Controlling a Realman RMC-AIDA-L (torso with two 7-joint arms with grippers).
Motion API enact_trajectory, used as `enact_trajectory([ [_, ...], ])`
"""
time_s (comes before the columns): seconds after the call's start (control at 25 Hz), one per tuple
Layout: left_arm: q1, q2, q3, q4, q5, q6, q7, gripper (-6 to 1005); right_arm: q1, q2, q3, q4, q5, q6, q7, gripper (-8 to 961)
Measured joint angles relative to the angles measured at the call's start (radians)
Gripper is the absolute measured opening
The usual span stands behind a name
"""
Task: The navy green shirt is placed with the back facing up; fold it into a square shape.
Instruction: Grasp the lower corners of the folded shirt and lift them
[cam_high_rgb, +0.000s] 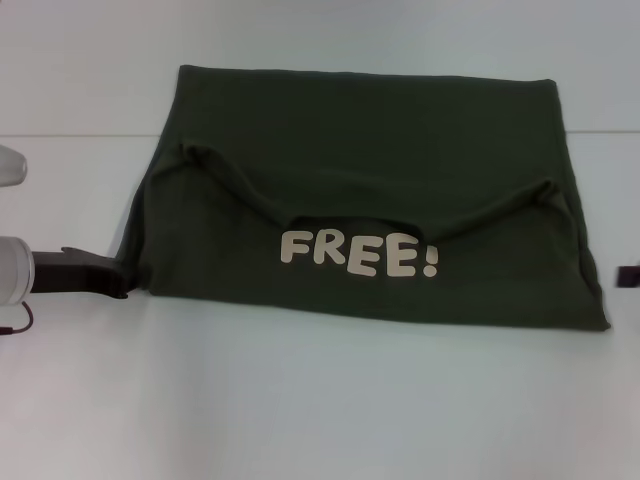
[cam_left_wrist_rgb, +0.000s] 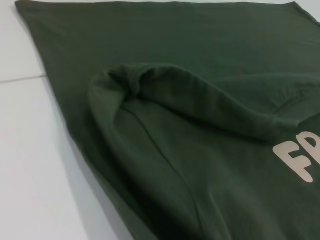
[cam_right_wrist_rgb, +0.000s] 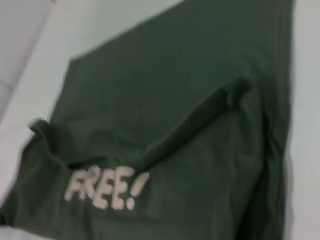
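Observation:
The navy green shirt (cam_high_rgb: 360, 150) lies on the white table, folded over. Its near flap lies on top with the cream "FREE!" lettering (cam_high_rgb: 358, 254) facing up, and the plain side shows behind it. My left gripper (cam_high_rgb: 100, 274) is low on the table at the shirt's near left edge, touching or almost touching the cloth. My right gripper (cam_high_rgb: 628, 275) shows only as a dark tip at the picture's right edge, just off the shirt's right side. The left wrist view shows the folded sleeve ridge (cam_left_wrist_rgb: 200, 100). The right wrist view shows the lettering (cam_right_wrist_rgb: 107, 187).
The white table (cam_high_rgb: 320, 400) extends in front of the shirt and to both sides. A seam line in the table (cam_high_rgb: 70, 135) runs across behind the left arm. A pale rounded part of the robot (cam_high_rgb: 10, 165) shows at the far left.

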Motion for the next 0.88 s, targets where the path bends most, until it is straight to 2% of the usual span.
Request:
enact_trajectory([
  [0.08, -0.001, 0.0, 0.0, 0.0, 0.0, 0.0, 0.0, 32, 0.047, 0.009, -0.009, 0.029, -0.071, 0.034, 0.014, 759],
  [0.28, -0.001, 0.0, 0.0, -0.002, 0.0, 0.001, -0.002, 32, 0.094, 0.015, -0.056, 0.068, -0.123, 0.08, 0.036, 756],
  [0.6, -0.005, 0.0, 0.0, -0.002, 0.0, 0.009, -0.005, 32, 0.119, 0.016, -0.108, 0.071, -0.125, 0.092, 0.054, 751],
  [0.88, -0.006, -0.001, 0.0, 0.0, 0.0, 0.011, -0.003, 33, 0.12, 0.026, -0.152, 0.073, -0.125, 0.141, 0.047, 747],
])
